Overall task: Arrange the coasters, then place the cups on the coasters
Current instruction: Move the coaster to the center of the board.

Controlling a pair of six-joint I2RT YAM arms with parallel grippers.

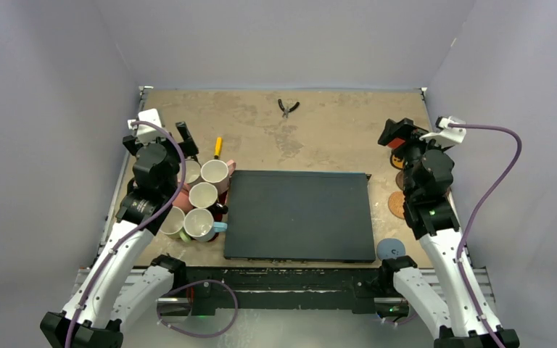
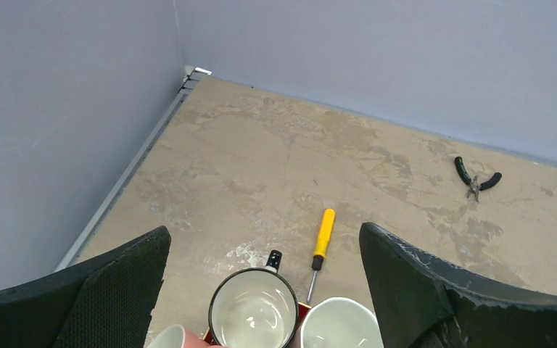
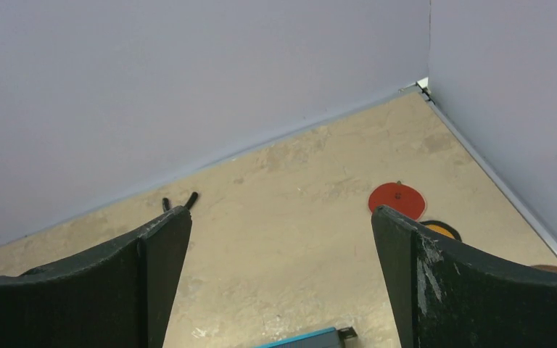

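Several cups (image 1: 201,197) stand bunched on the left beside the black mat. In the left wrist view a black cup (image 2: 253,310), a white-rimmed cup (image 2: 339,324) and a pink cup (image 2: 167,338) sit below my left gripper (image 2: 265,239), which hangs open above them and holds nothing. The coasters lie along the right side: red (image 3: 397,197), yellow (image 3: 441,229), cork (image 1: 396,205) and grey-blue (image 1: 391,249). My right gripper (image 3: 281,217) is open and empty over bare table, left of the red coaster. The right arm hides part of the coaster row from above.
A large black mat (image 1: 299,215) fills the middle of the table. A yellow screwdriver (image 2: 323,235) lies just beyond the cups, and black pliers (image 1: 287,107) near the back wall. A red tray edge (image 2: 304,309) shows under the cups. Walls close in on three sides.
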